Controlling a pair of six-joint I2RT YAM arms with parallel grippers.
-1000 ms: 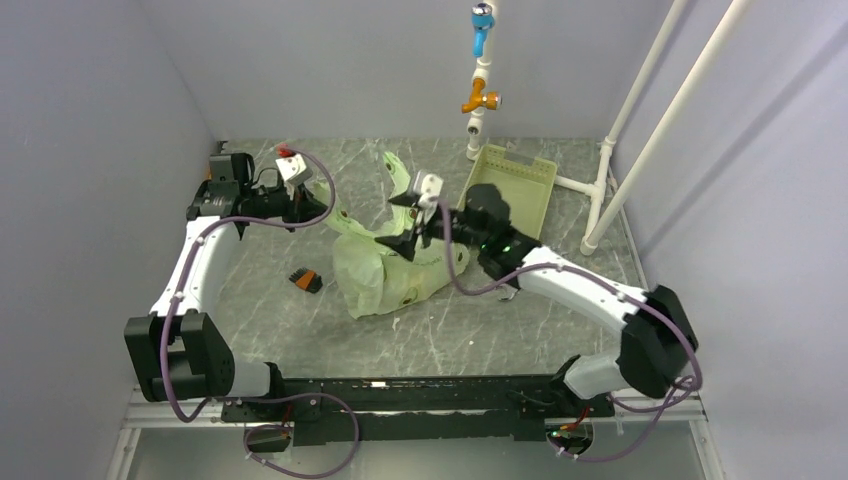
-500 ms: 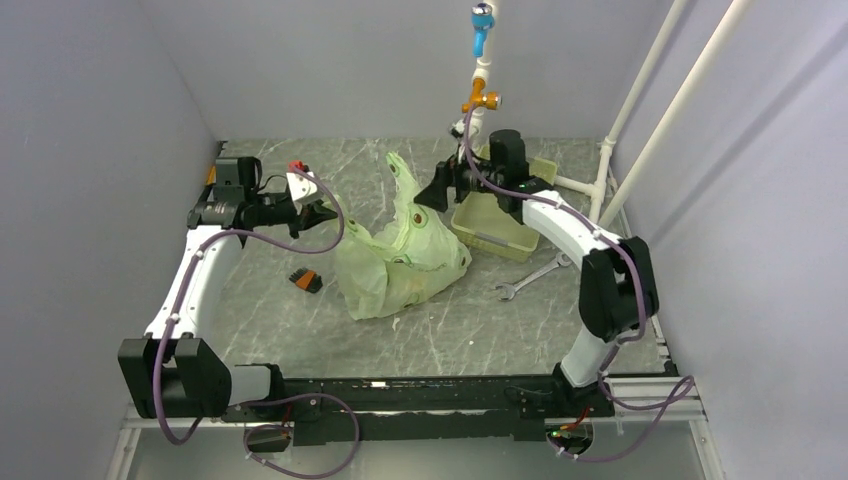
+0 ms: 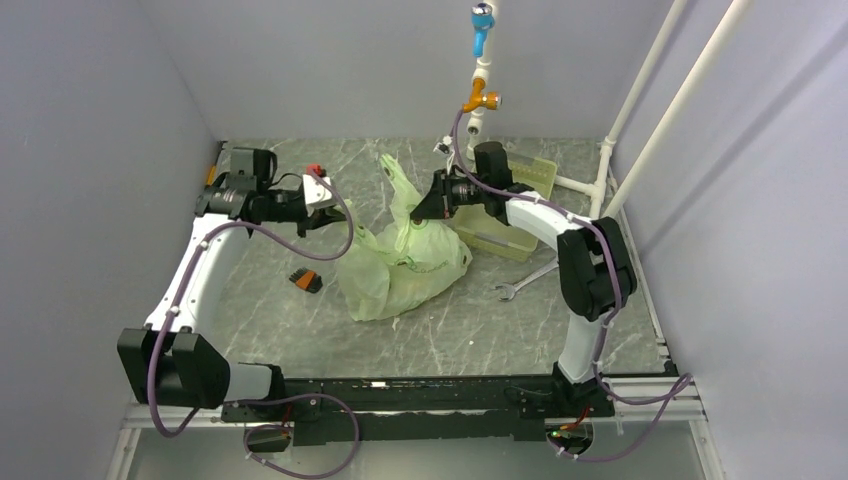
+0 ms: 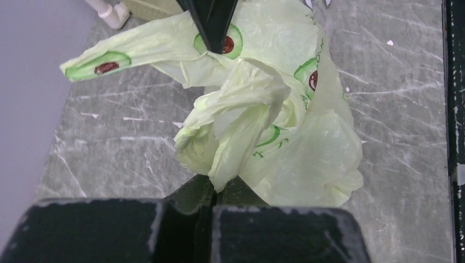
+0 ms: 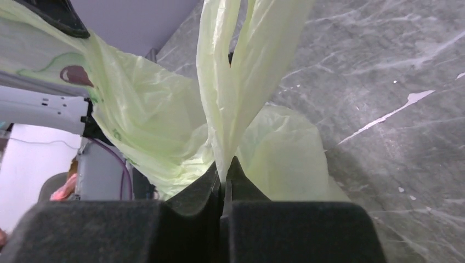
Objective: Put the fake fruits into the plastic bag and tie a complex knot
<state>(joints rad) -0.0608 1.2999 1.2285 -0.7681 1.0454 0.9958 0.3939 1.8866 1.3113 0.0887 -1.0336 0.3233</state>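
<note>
I find the plastic bag [image 3: 400,265] lying on the middle of the grey marbled table [image 3: 450,320], its bulk slumped toward the near side and two drawn-up strips of film rising toward the far side. The left claw [image 4: 213,189] is closed, with a twisted, bunched strip of the bag pinched between its fingers; the bag's body lies just beyond the tips and to their right. The right claw [image 5: 225,170] is likewise closed, clamping a flat folded strip that runs straight up out of the fingertips, the rest of the bag spread behind it on the table. From above, the left claw sits at the bag's left edge and the right claw at its far right edge, beside the pale green tray [image 3: 500,235]. The film carries printed avocado halves, green with a brown stone; small green marks beside one of them are too fine to read. I cannot tell what the bag contains. A wrench [image 3: 530,277] lies right of the bag and an orange-and-black block [image 3: 305,281] left of it, both apart from it.
</note>
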